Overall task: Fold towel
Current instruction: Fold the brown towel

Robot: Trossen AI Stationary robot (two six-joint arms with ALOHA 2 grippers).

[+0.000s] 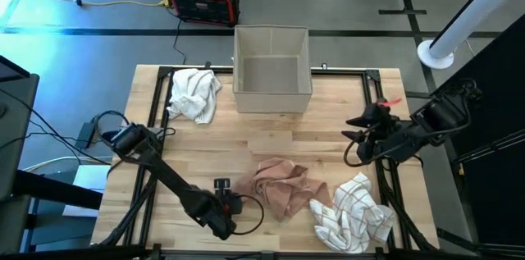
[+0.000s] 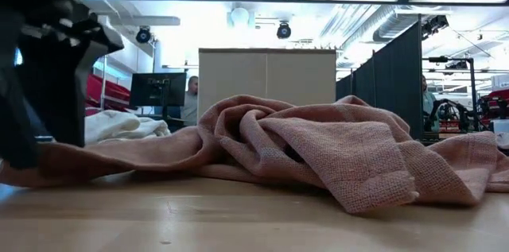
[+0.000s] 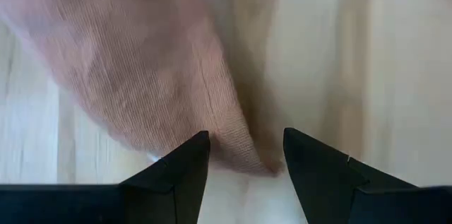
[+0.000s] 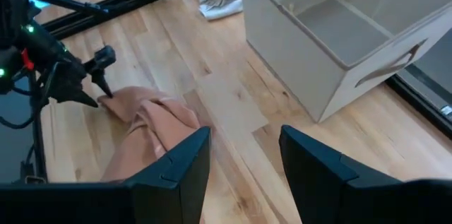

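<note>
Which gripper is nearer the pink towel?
Left. The left gripper is open at the pink towel's edge; the right gripper hangs open apart from it, nearer the bin.

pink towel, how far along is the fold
Nothing folded yet: the pink towel lies crumpled on the table. In hand: the left gripper, open, sits at its corner. The right gripper waits open, above the table. All folds remain.
</note>
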